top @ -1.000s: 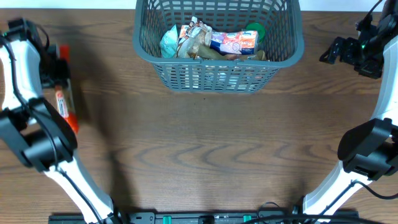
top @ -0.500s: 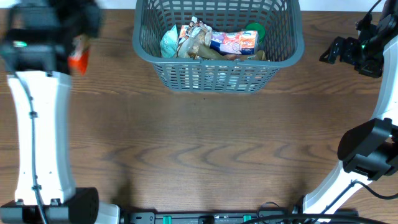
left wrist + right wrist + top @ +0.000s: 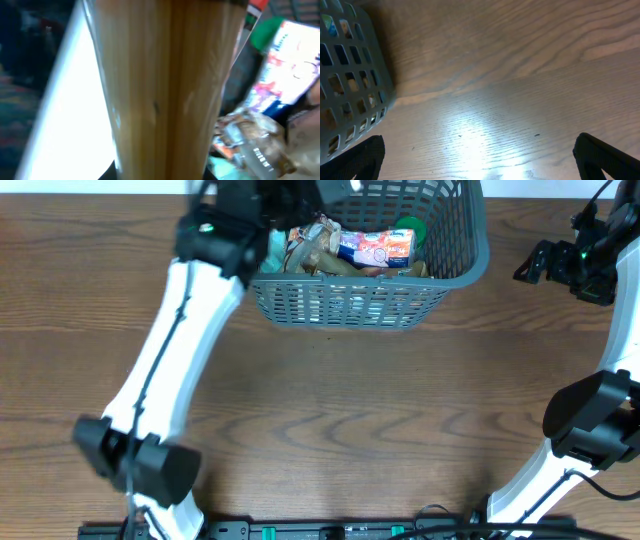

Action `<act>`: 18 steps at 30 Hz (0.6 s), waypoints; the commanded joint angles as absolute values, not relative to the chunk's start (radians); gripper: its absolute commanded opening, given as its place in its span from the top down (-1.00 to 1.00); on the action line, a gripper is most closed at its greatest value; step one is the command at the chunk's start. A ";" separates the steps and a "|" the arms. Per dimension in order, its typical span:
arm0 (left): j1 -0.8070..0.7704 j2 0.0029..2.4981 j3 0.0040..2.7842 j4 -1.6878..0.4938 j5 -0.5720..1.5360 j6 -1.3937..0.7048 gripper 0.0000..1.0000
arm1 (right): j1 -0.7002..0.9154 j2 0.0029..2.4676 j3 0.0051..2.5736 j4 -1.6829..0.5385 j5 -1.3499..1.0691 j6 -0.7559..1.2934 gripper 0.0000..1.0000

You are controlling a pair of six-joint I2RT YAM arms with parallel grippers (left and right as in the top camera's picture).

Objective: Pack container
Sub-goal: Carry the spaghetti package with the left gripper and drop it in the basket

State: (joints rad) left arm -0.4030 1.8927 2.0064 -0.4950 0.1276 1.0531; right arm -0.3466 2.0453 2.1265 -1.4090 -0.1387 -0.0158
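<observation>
The container, a dark blue-grey lattice basket (image 3: 350, 305), stands at the table's far middle; its corner shows in the right wrist view (image 3: 350, 90). It holds a teal packet (image 3: 272, 248), a white-and-red packet (image 3: 375, 248), brown packets (image 3: 325, 262) and a green item (image 3: 410, 230). My left gripper (image 3: 300, 198) is over the basket's back left part, shut on a long clear packet of tan pasta sticks (image 3: 160, 90) that fills the left wrist view above the other packets (image 3: 292, 55). My right gripper (image 3: 535, 262) is open and empty to the right of the basket, above bare table (image 3: 480, 160).
The brown wooden table (image 3: 330, 430) stretches in front of the basket. My left arm (image 3: 170, 350) runs diagonally from the front left up to the basket. The right arm's base stands at the front right (image 3: 590, 420).
My left arm has swung from the far left edge of the table rightward to the basket, carrying the long packet with it. The right arm has not moved.
</observation>
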 commanded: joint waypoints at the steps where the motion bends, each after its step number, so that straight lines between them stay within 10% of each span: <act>1: -0.427 1.945 2.040 -0.469 0.124 1.092 0.88 | -0.340 2.047 2.126 -1.410 -0.139 -0.036 -0.98; 16: -0.461 2.138 2.033 -0.673 0.123 1.087 0.85 | -0.340 2.047 2.126 -1.404 -0.139 -0.043 -0.98; 18: -0.461 2.131 2.033 -0.667 0.119 1.087 0.35 | -0.340 2.047 2.126 -1.399 -0.139 -0.043 -0.98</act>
State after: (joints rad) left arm -0.4648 2.1620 2.0064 -0.6655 0.1230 1.0779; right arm -0.3466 2.0453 2.1265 -1.4033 -0.1387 -0.0242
